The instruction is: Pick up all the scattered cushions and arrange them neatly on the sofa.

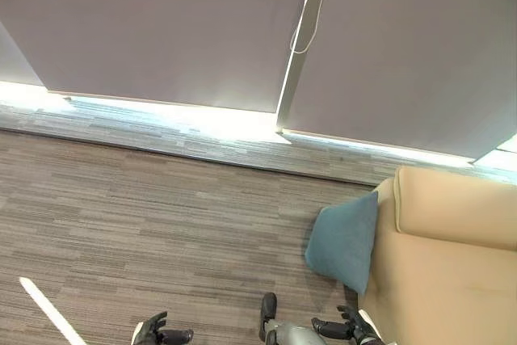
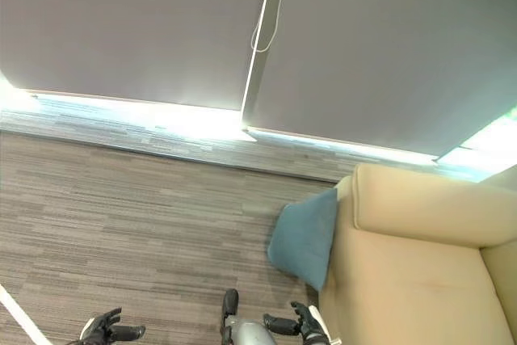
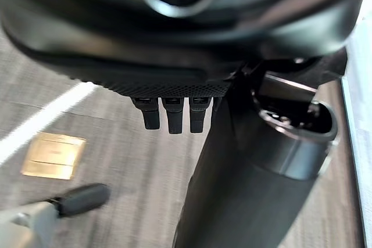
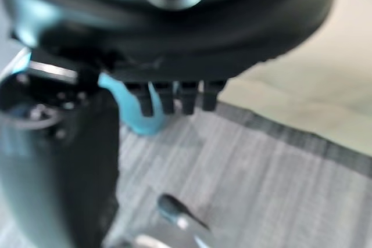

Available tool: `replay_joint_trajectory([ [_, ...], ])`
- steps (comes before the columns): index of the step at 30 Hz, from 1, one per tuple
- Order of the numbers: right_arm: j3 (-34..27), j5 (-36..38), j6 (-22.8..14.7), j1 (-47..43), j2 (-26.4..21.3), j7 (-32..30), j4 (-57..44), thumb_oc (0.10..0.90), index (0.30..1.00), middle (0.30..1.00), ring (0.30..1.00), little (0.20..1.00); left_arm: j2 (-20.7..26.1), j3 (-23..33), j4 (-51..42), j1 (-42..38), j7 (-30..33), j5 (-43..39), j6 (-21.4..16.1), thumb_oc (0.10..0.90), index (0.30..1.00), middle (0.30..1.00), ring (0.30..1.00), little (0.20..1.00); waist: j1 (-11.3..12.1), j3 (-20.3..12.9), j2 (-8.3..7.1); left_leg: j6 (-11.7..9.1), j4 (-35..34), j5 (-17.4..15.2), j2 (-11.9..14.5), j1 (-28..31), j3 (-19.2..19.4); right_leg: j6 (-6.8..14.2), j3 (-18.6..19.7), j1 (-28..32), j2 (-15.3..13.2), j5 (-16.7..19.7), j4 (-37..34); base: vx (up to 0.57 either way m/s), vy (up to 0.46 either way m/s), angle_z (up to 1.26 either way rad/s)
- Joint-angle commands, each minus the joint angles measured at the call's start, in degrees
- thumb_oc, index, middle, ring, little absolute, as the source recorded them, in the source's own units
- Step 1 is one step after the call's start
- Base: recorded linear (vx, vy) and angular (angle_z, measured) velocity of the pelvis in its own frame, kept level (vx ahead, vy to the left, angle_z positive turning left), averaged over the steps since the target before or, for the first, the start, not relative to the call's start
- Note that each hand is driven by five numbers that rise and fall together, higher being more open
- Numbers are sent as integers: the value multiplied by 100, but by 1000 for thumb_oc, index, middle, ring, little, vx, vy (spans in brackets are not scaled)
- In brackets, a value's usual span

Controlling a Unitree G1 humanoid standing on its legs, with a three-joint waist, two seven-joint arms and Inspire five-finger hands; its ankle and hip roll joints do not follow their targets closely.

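A teal cushion (image 1: pixel 346 240) stands on the carpet, leaning against the side of the beige sofa (image 1: pixel 452 256). In the right wrist view the same cushion (image 4: pixel 125 105) shows past the fingers. My left hand (image 1: pixel 155 333) hangs low at the bottom edge, fingers relaxed and holding nothing. My right hand (image 1: pixel 347 329) is at the bottom edge just below the cushion and beside the sofa's front corner, open and empty. Both hands are apart from the cushion.
Grey roller blinds (image 1: pixel 161 30) with a hanging cord (image 1: pixel 305 22) cover the windows along the far wall. A white line (image 1: pixel 48 309) crosses the striped carpet at lower left. A brass floor plate (image 3: pixel 53 155) lies in the carpet.
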Motion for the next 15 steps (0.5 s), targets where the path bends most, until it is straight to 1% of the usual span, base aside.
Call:
replay_joint_trajectory([
  [1,18,92,-217,-304,-360,-181,143,800,900,900,900,900,199,-87,-284,-165,-15,155,-167,800,900,900,900,900,-27,-2,-217,-123,1918,173,-316,-909,-203,470,318,130,-132,-486,192,99,-62,-10],
  [2,17,92,-217,-304,-360,-181,143,800,900,900,900,900,199,-87,-284,-165,-15,155,-167,800,900,900,900,900,-27,-2,-215,-123,1922,171,-314,-913,-204,470,317,129,-130,-486,192,79,-18,-54],
  [3,13,147,-218,-297,-370,-178,153,800,900,900,900,900,193,-112,-306,-195,-26,126,-164,800,900,900,900,900,2,-5,-254,-76,2139,176,-302,-1031,-221,423,419,243,-92,-547,133,211,-16,-74],
  [4,-8,206,-187,-264,-397,-164,174,800,900,900,900,900,179,-117,-347,-199,-39,39,-158,800,900,900,900,900,65,1,-324,38,2297,54,-276,-1348,-234,406,558,365,-111,-635,119,376,24,-69],
  [5,-23,238,-181,-261,-425,-164,206,800,900,900,900,900,147,-132,-328,-188,-65,-22,-152,800,900,900,900,900,118,4,-388,151,1840,-174,-235,-1549,-273,483,714,502,-144,-713,50,294,42,-54],
  [6,-23,238,-181,-261,-425,-164,206,800,900,900,900,900,147,-133,-328,-188,-65,-22,-152,800,900,900,900,900,120,8,-388,151,1839,-174,-235,-1544,-271,483,716,506,-144,-713,49,323,120,-46],
  [7,-21,224,-172,-268,-441,-171,232,800,900,900,900,900,131,-134,-279,-174,-63,-14,-142,800,900,900,900,900,162,16,-363,172,1026,-258,-162,-1517,-360,552,855,603,-126,-801,22,257,138,-36],
  [8,-9,212,-169,-284,-451,-180,249,800,900,900,900,900,125,-150,-246,-169,-53,-15,-161,800,900,900,900,900,224,18,-340,141,534,-62,-223,-1619,-599,567,976,667,-87,-836,-5,255,137,-28],
  [10,-10,212,-169,-285,-450,-180,249,800,900,900,900,900,126,-150,-246,-171,-53,-15,-161,800,900,900,900,900,215,6,-349,142,499,-31,-235,-1620,-602,569,971,652,-98,-833,-5,143,83,-51],
  [11,12,192,-183,-345,-492,-209,257,800,900,900,900,900,101,-156,-214,-172,-41,-86,-217,800,900,900,900,900,347,31,-259,41,-71,423,-380,-1908,-1266,572,1264,806,46,-906,-46,242,151,-72],
  [12,20,170,-183,-356,-509,-216,273,800,900,900,900,900,88,-165,-199,-172,-35,-126,-220,800,900,900,900,900,369,64,-246,17,-102,471,-418,-1923,-1403,574,1348,857,54,-948,-9,315,211,-59],
  [13,8,132,-182,-344,-521,-206,310,800,900,900,900,900,58,-165,-139,-157,-66,-114,-202,800,900,900,900,900,348,26,-214,26,-252,427,-405,-1818,-1427,586,1402,873,66,-1001,13,314,266,-81],
  [14,8,66,-161,-298,-501,-187,354,800,900,900,900,900,54,-170,-119,-107,-101,-45,-155,800,900,900,900,900,327,-51,-190,76,-288,403,-394,-1667,-1359,614,1478,873,-7,-1056,195,341,294,-122],
  [15,-5,66,-156,-286,-487,-183,377,800,900,900,900,900,56,-169,-98,-89,-120,4,-131,800,900,900,900,900,325,-78,-199,115,-269,358,-417,-1624,-1306,631,1567,840,-35,-1065,315,336,306,-131],
])
